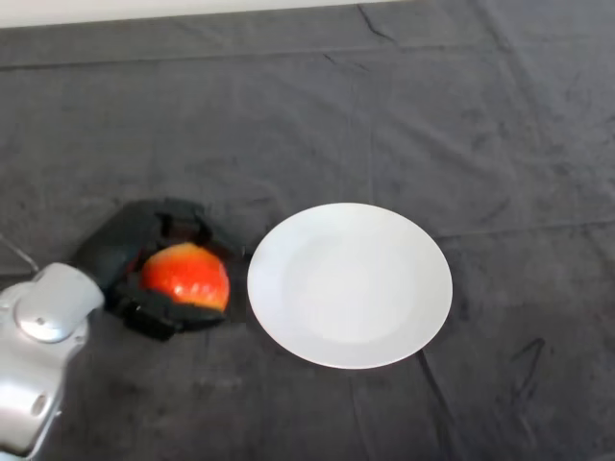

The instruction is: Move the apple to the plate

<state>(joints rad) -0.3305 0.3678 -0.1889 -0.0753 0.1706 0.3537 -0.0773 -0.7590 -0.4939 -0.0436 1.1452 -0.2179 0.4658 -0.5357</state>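
A red and orange apple [187, 275] sits in the grasp of my black left hand [123, 246], just left of the white plate [350, 284]. The hand's fingers curl over the apple's top and its thumb wraps under the near side. The apple's right edge lies a short way from the plate's left rim, not over it. I cannot tell whether the apple rests on the cloth or is lifted off it. The plate holds nothing. My silver-grey forearm [38, 351] comes in from the lower left corner.
A dark wrinkled cloth [432, 115] covers the whole table. A pale strip of wall or table edge [144, 10] runs along the top of the view.
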